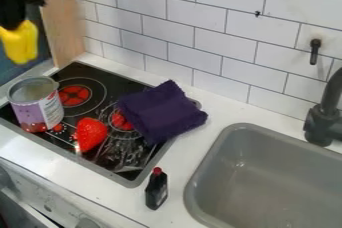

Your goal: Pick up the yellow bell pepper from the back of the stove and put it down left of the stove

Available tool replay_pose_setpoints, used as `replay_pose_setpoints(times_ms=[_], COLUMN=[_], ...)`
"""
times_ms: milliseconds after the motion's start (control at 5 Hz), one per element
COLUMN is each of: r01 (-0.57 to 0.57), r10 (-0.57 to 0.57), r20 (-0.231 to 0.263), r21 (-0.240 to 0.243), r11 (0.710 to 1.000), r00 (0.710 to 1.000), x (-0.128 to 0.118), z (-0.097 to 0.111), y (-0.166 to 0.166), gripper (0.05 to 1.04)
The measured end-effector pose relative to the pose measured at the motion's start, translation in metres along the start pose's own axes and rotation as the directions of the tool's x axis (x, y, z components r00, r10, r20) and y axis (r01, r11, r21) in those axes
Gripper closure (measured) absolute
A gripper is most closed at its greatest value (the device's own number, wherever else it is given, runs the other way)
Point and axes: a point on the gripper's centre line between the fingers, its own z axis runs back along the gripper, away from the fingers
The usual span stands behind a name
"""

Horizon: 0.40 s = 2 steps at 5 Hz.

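Observation:
At the upper left, the black gripper (13,21) hangs in the air, above and behind the metal can. It is shut on a yellow object (20,44), which hangs below it, clear of the stove. An open can (38,109) with a purple and white label stands upright at the stove's left side. Right of the can, a red strawberry (91,134) rests on the black stove top (83,74). A dark purple cloth (162,112) lies folded over the stove's right part and edge.
A small dark bottle with a red cap (156,190) stands upright on the white counter (190,159), in front of the stove's right corner. The grey sink (267,172) and black faucet (324,117) are at the right. A tiled wall (180,27) runs behind.

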Motion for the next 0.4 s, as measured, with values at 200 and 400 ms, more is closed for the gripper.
replay_pose_setpoints(times_ms=[200,400], r01=[-0.064,-0.097], r10=[0.064,0.098], r20=[-0.014,-0.089], r21=[0.008,0.018], r11=[0.998,0.995], r00=[0.998,0.991], x=[-0.006,-0.017], z=[0.0,-0.004], y=[0.017,0.022], gripper=[0.973,0.973])
